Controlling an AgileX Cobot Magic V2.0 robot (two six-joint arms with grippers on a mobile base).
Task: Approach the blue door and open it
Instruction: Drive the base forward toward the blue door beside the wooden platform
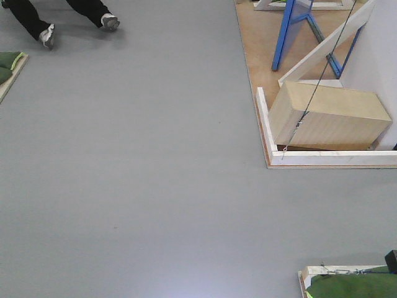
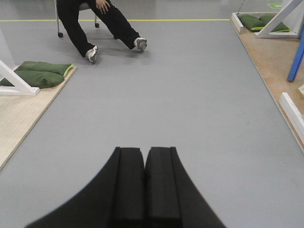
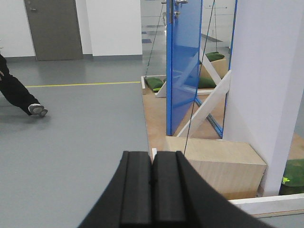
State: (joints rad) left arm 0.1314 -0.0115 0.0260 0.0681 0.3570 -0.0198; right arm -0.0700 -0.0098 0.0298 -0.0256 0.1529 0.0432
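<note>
Left gripper point(image 2: 144, 159), bottom centre of its view: pads pressed together, nothing between them, grey floor point(image 2: 190, 95) below. Right gripper point(image 3: 152, 161), bottom centre: likewise closed and empty. Beyond it, a wooden box point(image 3: 213, 166) at lower right, on a platform point(image 3: 153, 118). Behind the box, the blue door point(image 3: 183, 71) stands upright, upper centre-right, beside a white wall point(image 3: 261, 85). Seated person point(image 2: 90, 19) upper left, well apart.

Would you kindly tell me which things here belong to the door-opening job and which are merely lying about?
Job: blue door; right gripper; left gripper.
Lying about: wooden box; green sandbags; seated person; grey door.
</note>
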